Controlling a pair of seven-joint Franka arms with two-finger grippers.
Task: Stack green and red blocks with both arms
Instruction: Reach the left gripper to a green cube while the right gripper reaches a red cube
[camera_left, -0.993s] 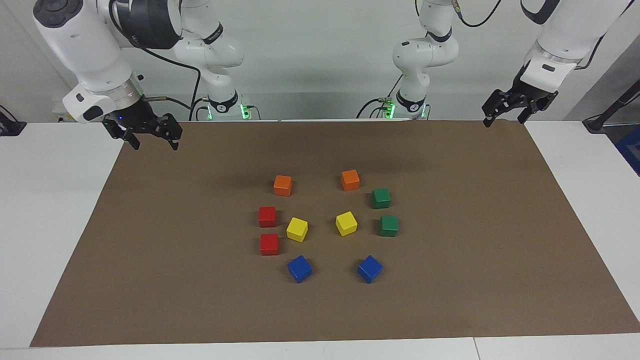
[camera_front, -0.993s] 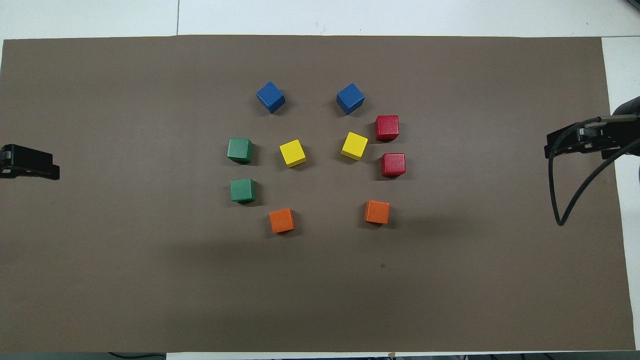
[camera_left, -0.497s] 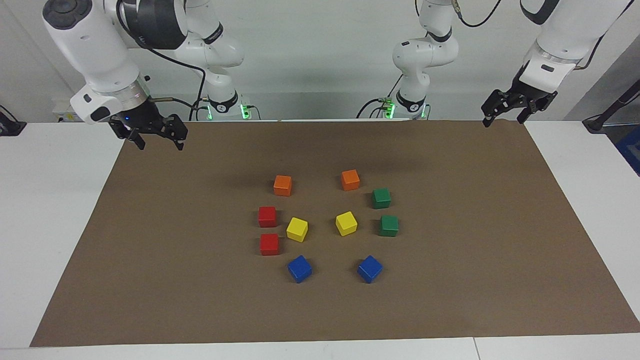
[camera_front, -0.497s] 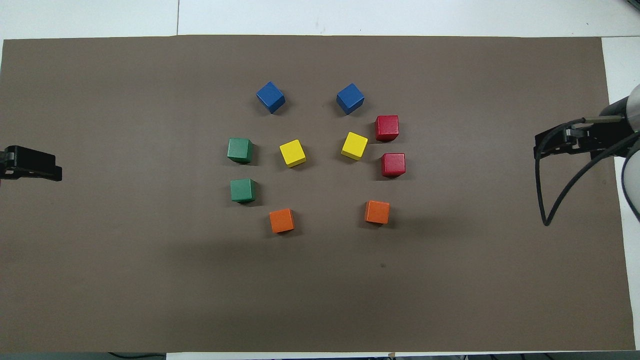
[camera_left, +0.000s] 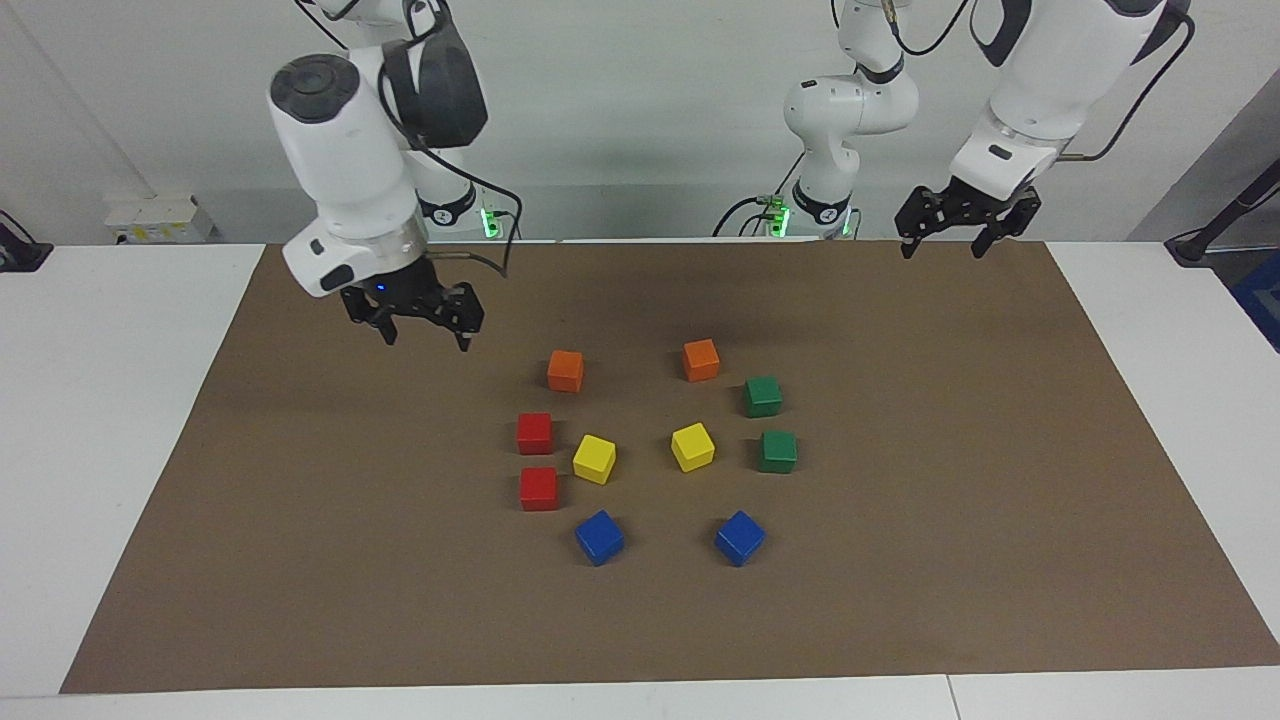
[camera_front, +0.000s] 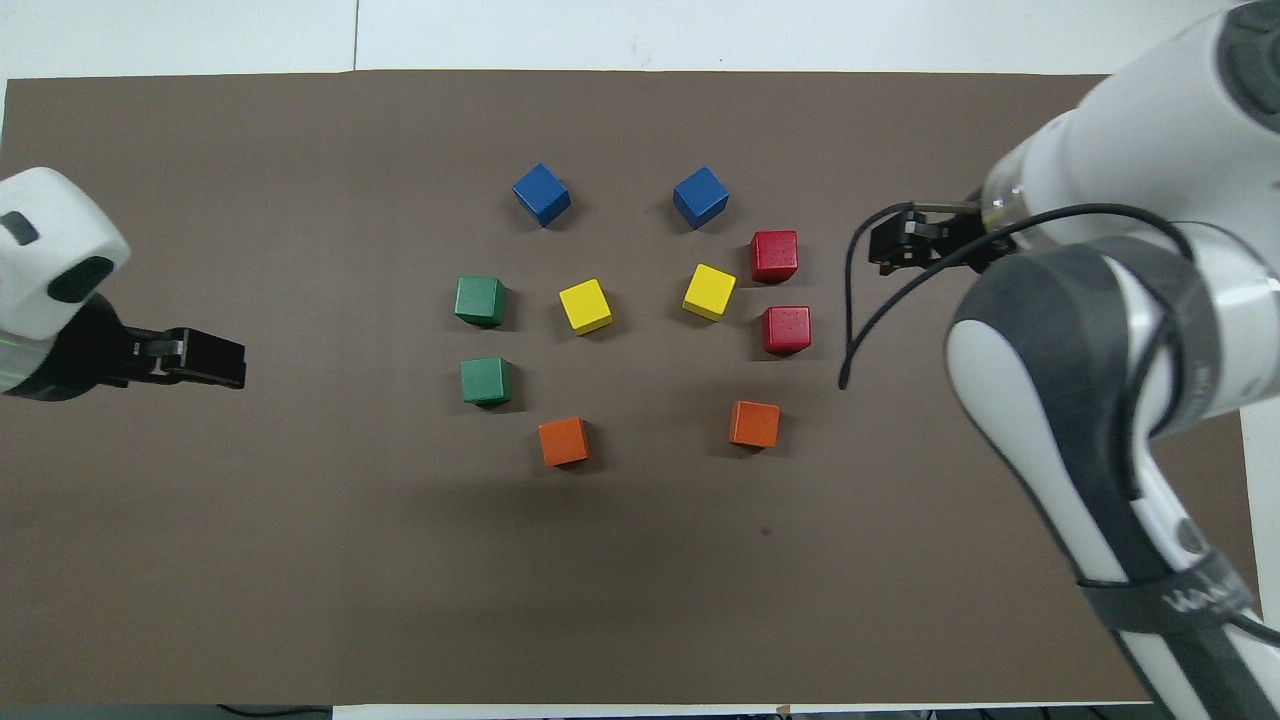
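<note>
Green and red blocks, small glossy cubes, all sit singly on the brown mat (camera_left: 900, 560) covering the bench: nothing is stacked yet, so the whole task remains. Taking the yellow cube pair (camera_left: 693, 446) as landmark, the two green cubes (camera_left: 763, 396) lie beside it toward the left arm's end, the two red cubes (camera_left: 535, 433) toward the right arm's end. Each end effector, left (camera_left: 940, 247) and right (camera_left: 427, 336), hangs above the mat with fingers spread, empty.

Robotics lab, bench-mounted white arms (camera_left: 350, 180), brown mat (camera_left: 900, 500)
</note>
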